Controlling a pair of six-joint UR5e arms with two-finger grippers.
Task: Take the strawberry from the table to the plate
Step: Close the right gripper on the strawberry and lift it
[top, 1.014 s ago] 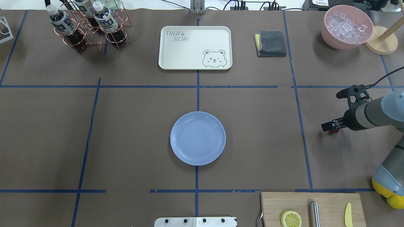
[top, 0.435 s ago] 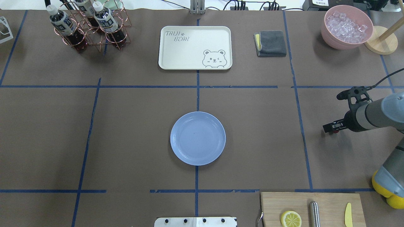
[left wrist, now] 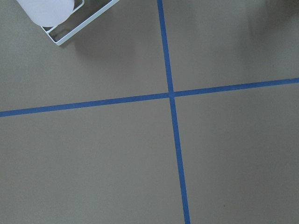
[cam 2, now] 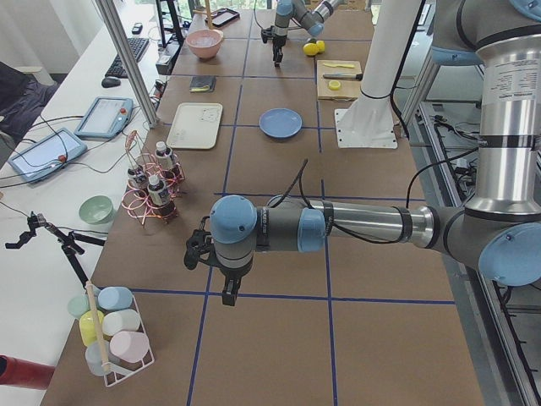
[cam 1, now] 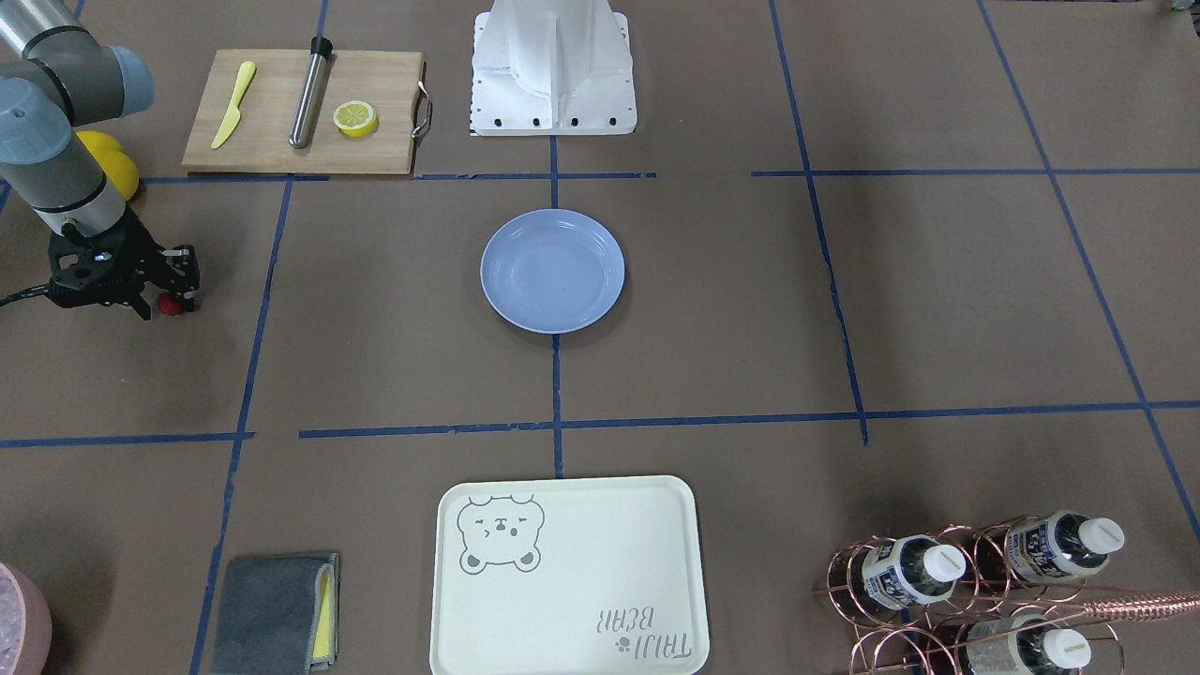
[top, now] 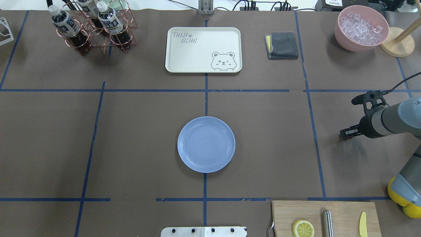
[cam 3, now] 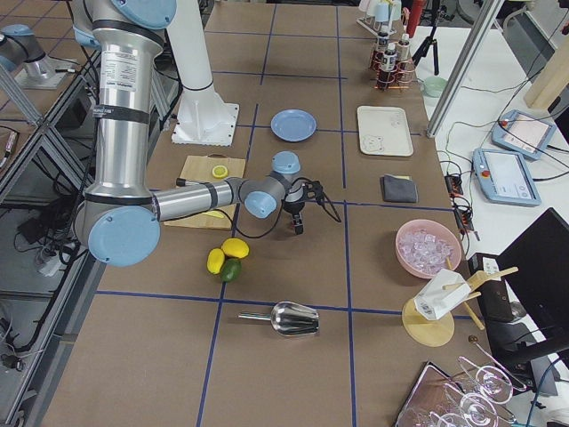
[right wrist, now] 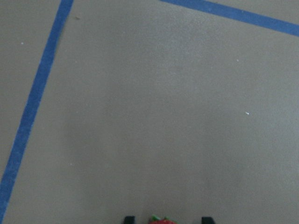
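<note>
The strawberry (cam 1: 169, 303) is a tiny red berry lying on the brown-paper table (top: 263, 138) at its right side. My right gripper (top: 344, 133) points down over it. In the right wrist view the strawberry (right wrist: 161, 220) shows at the bottom edge between two dark fingertips (right wrist: 129, 218), with a gap on each side, so the gripper is open. The light-blue plate (top: 206, 144) sits bare at the table's centre, far to the left of the berry. My left gripper (cam 2: 228, 292) hangs over the table's far left end; whether it is open or shut I cannot tell.
A cutting board (top: 345, 210) with a lemon half (top: 303, 228), a metal rod and a yellow knife lies near the right arm's base, beside lemons (top: 406, 205). At the back stand a cream bear tray (top: 203, 49), a grey cloth (top: 282, 45), a pink ice bowl (top: 361, 28) and a bottle rack (top: 92, 26).
My right gripper has drawn slightly to the right and lowered over the strawberry. The strawberry and the plate have not moved.
</note>
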